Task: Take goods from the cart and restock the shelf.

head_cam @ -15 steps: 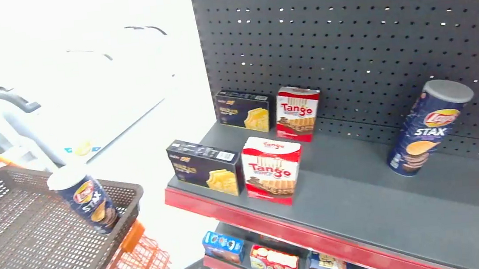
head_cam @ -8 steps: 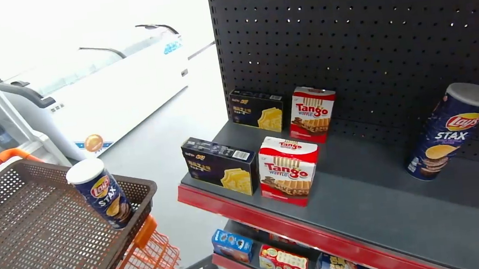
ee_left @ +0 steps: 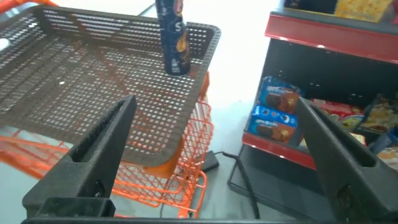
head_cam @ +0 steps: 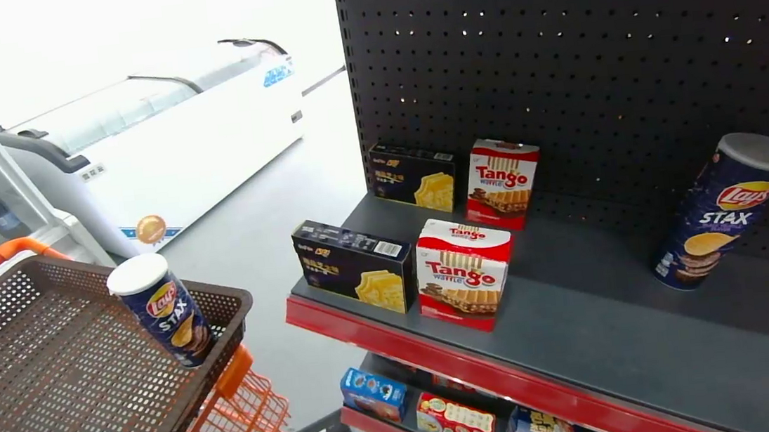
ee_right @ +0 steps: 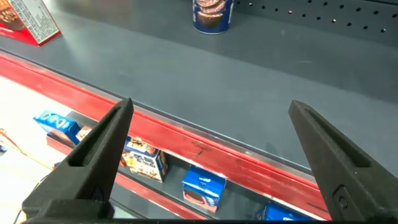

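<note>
My left jaws and right jaws hang released; a chips can (head_cam: 165, 315) stands in the cart (head_cam: 34, 391), lower left.

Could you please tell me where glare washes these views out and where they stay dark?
Head view: the room above the freezer burns out to white, while the pegboard stays dark with light specks through its holes. Left wrist view: the floor beyond the basket is blown white. Right wrist view: the shelf is unevenly lit, with white glare on the floor at left.
</note>
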Tool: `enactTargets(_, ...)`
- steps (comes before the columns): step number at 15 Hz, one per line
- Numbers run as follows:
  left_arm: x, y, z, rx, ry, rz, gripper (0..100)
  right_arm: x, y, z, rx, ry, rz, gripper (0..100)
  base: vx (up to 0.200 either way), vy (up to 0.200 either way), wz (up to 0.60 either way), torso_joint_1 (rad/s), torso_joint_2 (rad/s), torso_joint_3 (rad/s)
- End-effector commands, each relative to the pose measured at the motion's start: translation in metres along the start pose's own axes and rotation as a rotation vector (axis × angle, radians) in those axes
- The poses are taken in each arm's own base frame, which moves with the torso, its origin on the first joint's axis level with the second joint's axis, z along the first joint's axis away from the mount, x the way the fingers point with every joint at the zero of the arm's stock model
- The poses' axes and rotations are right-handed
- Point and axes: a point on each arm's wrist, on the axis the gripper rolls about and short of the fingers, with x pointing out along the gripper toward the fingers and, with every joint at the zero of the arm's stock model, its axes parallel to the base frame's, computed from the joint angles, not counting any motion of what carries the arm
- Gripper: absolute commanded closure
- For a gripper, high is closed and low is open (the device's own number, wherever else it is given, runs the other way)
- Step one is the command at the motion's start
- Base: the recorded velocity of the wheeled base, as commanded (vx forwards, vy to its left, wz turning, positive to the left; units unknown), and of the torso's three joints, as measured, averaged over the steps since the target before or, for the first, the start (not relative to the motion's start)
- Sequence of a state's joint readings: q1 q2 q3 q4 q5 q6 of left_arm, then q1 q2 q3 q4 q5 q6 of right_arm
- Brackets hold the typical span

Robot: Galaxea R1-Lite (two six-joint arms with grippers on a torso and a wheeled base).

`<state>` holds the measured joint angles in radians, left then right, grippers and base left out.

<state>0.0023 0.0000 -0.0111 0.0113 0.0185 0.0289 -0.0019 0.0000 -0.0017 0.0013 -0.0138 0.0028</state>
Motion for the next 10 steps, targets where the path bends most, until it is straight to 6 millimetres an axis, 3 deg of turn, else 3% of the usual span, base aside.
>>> enactTargets(1,-0.002,0.002,0.031,0.061,0.000,0.033,0,0.000,0.000,0.000,-0.001,0.002,0.000,0,0.000,0.000,0.00,0.000,0.00,0.000)
enactTargets(3,0.021,0.003,0.075,0.044,0.124,-0.004,0,0.000,0.000,0.000,0.000,0.002,0.000,0,0.000,0.000,0.00,0.000,0.00,0.000)
enactTargets(4,0.034,0.002,0.082,0.042,0.151,-0.038,0,0.000,0.000,0.000,0.000,0.002,0.000,0,0.000,0.000,0.00,0.000,0.00,0.000)
enactTargets(7,0.081,0.007,0.099,-0.003,0.262,0.086,0,0.000,0.000,0.000,0.000,0.002,0.000,0,0.000,0.000,0.00,0.000,0.00,0.000)
enactTargets(8,0.112,0.016,0.104,-0.031,0.333,0.083,0,0.000,0.000,0.000,0.000,0.002,0.000,0,0.000,0.000,0.00,0.000,0.00,0.000)
enactTargets(10,0.147,0.025,0.096,-0.021,0.396,0.083,0,0.000,0.000,0.000,-0.001,0.002,0.000,0,0.000,0.000,0.00,0.000,0.00,0.000)
